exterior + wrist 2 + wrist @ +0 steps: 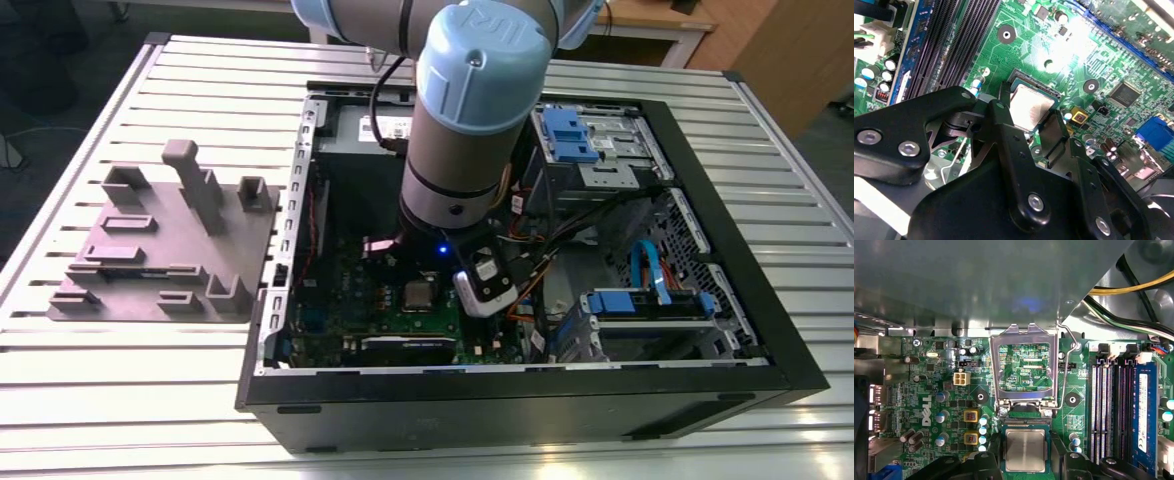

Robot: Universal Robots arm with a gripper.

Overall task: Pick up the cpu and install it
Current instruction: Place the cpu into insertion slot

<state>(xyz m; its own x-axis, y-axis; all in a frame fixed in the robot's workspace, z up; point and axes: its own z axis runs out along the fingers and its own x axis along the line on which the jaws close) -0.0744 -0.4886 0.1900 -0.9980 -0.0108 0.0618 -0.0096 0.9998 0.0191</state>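
The gripper [1029,117] straddles the cpu [1025,450], hard by two of its edges. I cannot tell whether it clamps the chip or merely flanks it. The cpu lies in the socket [1024,421], square to it and seemingly flat, under the arm inside the case [534,400].

The main risk, as I judge it, is a chip not fully home. Any tilt or sideways drag here could bend the socket contacts, and a lift while gripping would pull the cpu out askew.

Just beyond, the frame [1024,362] stands open with its lever [1066,365] raised beside it, and either could catch the gripper. Farther off, cables [1126,290] run near the wrist and might snag.
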